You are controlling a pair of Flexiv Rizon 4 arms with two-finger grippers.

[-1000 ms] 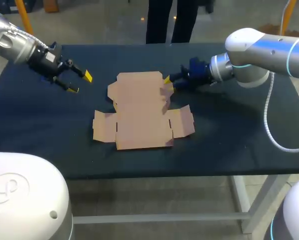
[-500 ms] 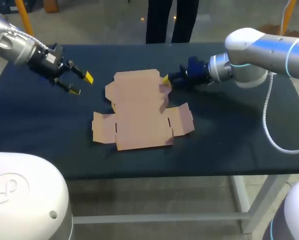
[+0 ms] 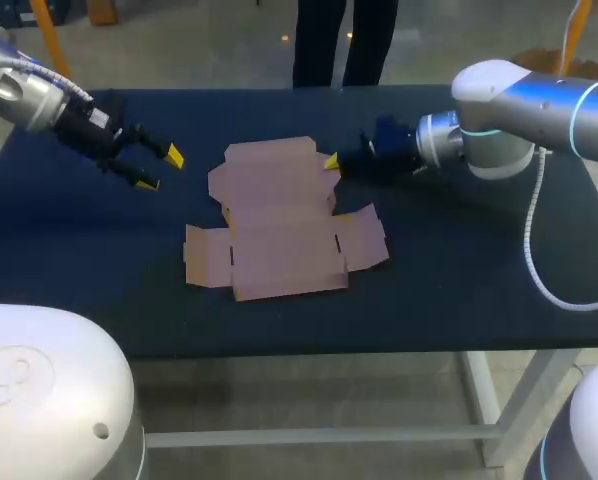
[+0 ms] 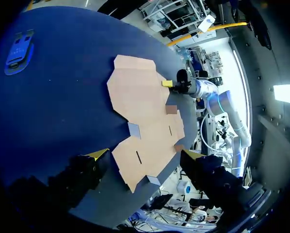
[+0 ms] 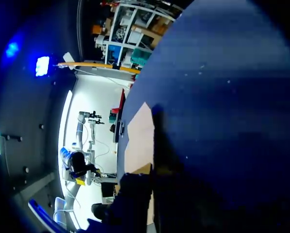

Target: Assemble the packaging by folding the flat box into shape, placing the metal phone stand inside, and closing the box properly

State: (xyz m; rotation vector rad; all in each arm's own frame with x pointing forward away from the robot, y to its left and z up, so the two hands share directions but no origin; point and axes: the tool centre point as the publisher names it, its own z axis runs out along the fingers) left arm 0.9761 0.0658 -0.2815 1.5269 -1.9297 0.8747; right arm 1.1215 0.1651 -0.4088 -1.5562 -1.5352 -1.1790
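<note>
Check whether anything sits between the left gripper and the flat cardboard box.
Nothing visible does. Only bare dark table lies between the open left gripper and the flat box. The right gripper is at the box's opposite side, out of that path.
</note>
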